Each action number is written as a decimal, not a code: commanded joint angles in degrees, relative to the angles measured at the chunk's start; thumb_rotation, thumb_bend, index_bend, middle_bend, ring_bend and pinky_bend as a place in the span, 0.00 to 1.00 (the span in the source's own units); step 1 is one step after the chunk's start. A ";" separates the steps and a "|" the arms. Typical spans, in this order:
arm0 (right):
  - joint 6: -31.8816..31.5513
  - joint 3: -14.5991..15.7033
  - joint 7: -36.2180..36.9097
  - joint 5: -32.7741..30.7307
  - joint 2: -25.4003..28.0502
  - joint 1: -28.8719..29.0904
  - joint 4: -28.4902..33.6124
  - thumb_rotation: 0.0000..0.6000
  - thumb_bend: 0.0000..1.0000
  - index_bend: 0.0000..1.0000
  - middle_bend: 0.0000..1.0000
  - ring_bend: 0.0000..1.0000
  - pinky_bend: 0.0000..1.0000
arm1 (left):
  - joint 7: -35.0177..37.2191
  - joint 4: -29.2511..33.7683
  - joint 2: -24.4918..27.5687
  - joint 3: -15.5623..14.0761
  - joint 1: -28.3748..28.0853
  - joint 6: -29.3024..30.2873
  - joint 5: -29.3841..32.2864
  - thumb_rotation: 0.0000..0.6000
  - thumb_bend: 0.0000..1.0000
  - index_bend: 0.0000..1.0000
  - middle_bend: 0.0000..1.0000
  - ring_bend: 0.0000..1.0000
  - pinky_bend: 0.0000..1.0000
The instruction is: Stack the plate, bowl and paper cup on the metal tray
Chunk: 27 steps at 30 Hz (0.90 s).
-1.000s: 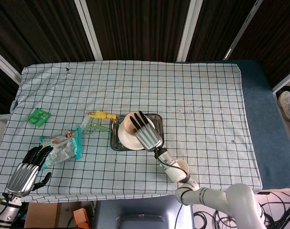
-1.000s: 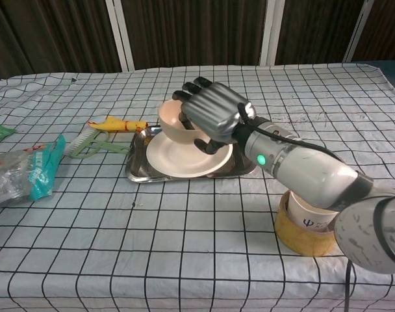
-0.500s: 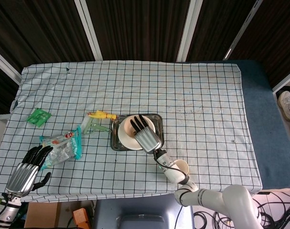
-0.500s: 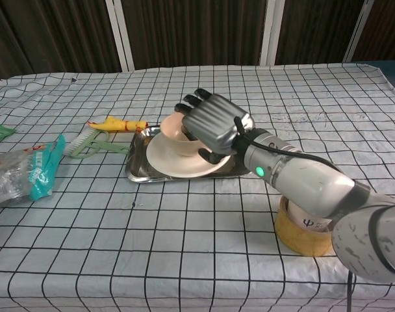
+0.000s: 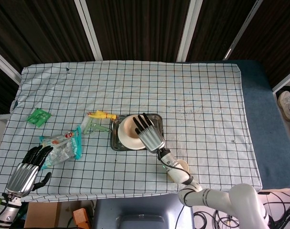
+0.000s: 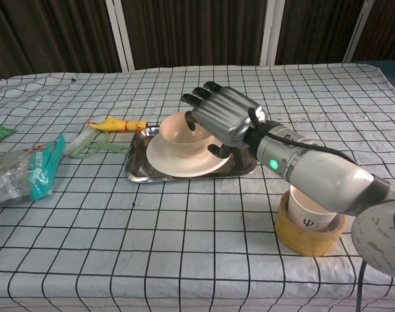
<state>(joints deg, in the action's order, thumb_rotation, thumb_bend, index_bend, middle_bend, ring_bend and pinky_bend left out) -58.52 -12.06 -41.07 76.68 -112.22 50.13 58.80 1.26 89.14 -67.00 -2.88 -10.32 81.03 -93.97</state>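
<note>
With the bowl (image 6: 184,133) resting in the plate (image 6: 184,159) on the metal tray (image 6: 140,170) at frame centre, we lift the right hand (image 6: 225,117), fingers spread and empty, straight clear before fetching the lower-right paper cup (image 6: 312,211).

Cream plate (image 6: 184,158) & bowl (image 6: 182,130), silver tray (image 6: 140,170), white/black checked cloth (image 6: 184,247).

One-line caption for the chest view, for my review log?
Right hand open beside the bowl on the plate in the metal tray; paper cup waits on the table.
</note>
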 commanded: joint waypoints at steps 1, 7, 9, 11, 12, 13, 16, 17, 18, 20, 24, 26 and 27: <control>-2.78 0.91 1.63 1.70 4.72 -2.05 5.84 1.00 0.31 0.30 0.02 0.00 0.00 | -0.19 -0.02 -0.11 -0.08 -0.03 -0.17 -0.01 1.00 0.41 0.00 0.08 0.03 0.09; -9.07 4.66 8.52 6.78 15.26 -7.50 18.57 1.00 0.31 0.23 0.00 0.00 0.00 | -1.70 0.15 -0.60 0.00 -0.05 -0.49 0.32 1.00 0.41 0.00 0.08 0.03 0.09; -11.40 6.89 11.69 9.84 19.17 -9.34 21.87 1.00 0.31 0.24 0.00 0.00 0.00 | -2.13 0.25 -0.74 0.01 -0.01 -0.45 0.34 1.00 0.41 0.00 0.08 0.03 0.09; -13.70 9.79 15.95 12.99 23.91 -11.57 25.32 1.00 0.31 0.25 0.00 0.00 0.00 | -2.43 0.32 -0.85 0.06 0.00 -0.45 0.40 1.00 0.41 0.00 0.08 0.03 0.09; -14.82 11.10 17.83 14.46 25.80 -12.53 26.30 1.00 0.31 0.26 0.00 0.00 0.00 | -2.57 0.32 -0.89 0.12 0.00 -0.43 0.47 1.00 0.41 0.00 0.08 0.03 0.09; -16.35 12.90 20.34 16.51 28.04 -13.77 26.95 1.00 0.31 0.28 0.00 0.00 0.00 | -2.74 0.31 -0.95 0.20 0.01 -0.39 0.57 1.00 0.41 0.00 0.08 0.03 0.09; -20.42 16.84 26.15 21.23 32.58 -16.66 26.94 1.00 0.31 0.30 0.00 0.00 0.00 | -3.06 0.32 -1.06 0.28 0.00 -0.36 0.61 1.00 0.41 0.00 0.08 0.03 0.09; -21.51 17.96 28.05 22.55 33.73 -17.41 26.81 1.00 0.31 0.31 0.00 0.00 0.00 | -3.14 0.34 -1.09 0.30 -0.02 -0.37 0.62 1.00 0.41 0.00 0.08 0.03 0.09; -22.39 19.08 29.80 23.70 34.85 -18.12 26.68 1.00 0.31 0.31 0.00 0.00 0.00 | -3.22 0.34 -1.13 0.31 -0.04 -0.40 0.62 1.00 0.41 0.00 0.08 0.03 0.09; -24.05 21.30 33.28 25.96 36.95 -19.57 26.18 1.00 0.31 0.31 0.00 0.00 0.00 | -3.41 0.38 -1.21 0.32 -0.10 -0.52 0.65 1.00 0.41 0.00 0.08 0.03 0.09; -24.55 23.95 36.19 28.64 38.49 -21.26 24.18 1.00 0.31 0.31 0.00 0.00 0.00 | -3.72 0.40 -1.40 0.43 -0.28 -0.96 0.98 1.00 0.41 0.00 0.08 0.03 0.09; -24.29 24.45 36.61 29.40 38.29 -21.84 23.04 1.00 0.31 0.32 0.00 0.00 0.00 | -3.84 0.47 -1.43 0.46 -0.36 -1.18 1.12 1.00 0.41 0.00 0.08 0.02 0.09; -24.19 24.61 36.84 29.67 38.14 -22.08 22.59 1.00 0.31 0.32 0.00 0.00 0.00 | -3.91 0.51 -1.44 0.45 -0.35 -1.20 1.16 1.00 0.41 0.00 0.08 0.03 0.09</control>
<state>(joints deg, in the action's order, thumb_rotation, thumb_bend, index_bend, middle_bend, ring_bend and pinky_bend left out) -82.67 12.06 -4.77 105.71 -74.09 28.64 82.17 -2.65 89.64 -68.44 -2.43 -10.66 79.84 -92.82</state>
